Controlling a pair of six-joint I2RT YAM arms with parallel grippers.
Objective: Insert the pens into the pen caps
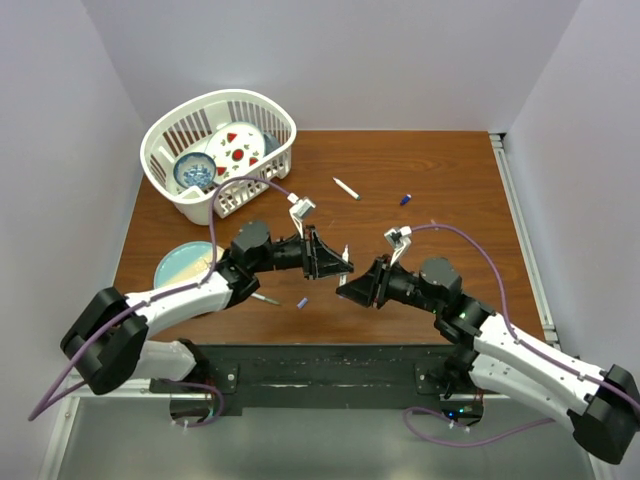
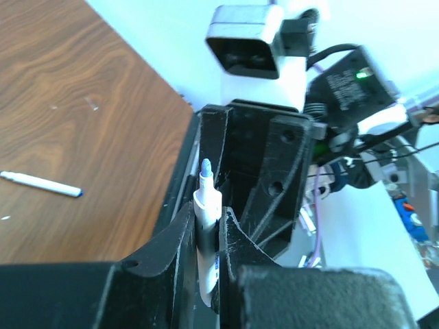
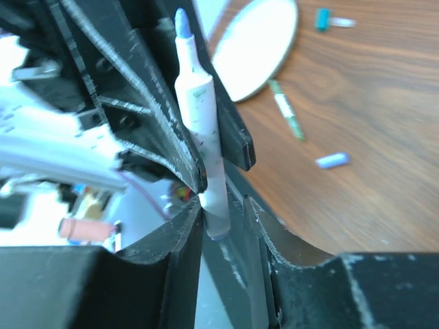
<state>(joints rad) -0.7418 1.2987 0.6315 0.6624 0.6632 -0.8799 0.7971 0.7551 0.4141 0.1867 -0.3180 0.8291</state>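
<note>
My left gripper [image 1: 335, 262] is shut on a white pen [image 2: 206, 205], whose bare blue tip [image 2: 206, 166] sticks out past the jaws. My right gripper [image 1: 350, 286] meets it nose to nose at the table's middle. In the right wrist view the same pen [image 3: 199, 103] stands between the left gripper's fingers [image 3: 154, 103]. Its blunt lower end sits between my right gripper's [image 3: 223, 205] jaws, which are open, with a gap on the right side. Loose on the table lie a white pen [image 1: 346, 188], a green-marked pen [image 1: 265, 298], a blue cap [image 1: 405, 199] and a purple-blue cap [image 1: 302, 302].
A white basket [image 1: 285, 150] with dishes stands at the back left. A pale plate [image 1: 180, 270] lies under the left arm. The right wrist view shows the plate [image 3: 257, 48], a teal cap [image 3: 321, 18], the green-marked pen [image 3: 287, 110] and the purple-blue cap [image 3: 332, 160].
</note>
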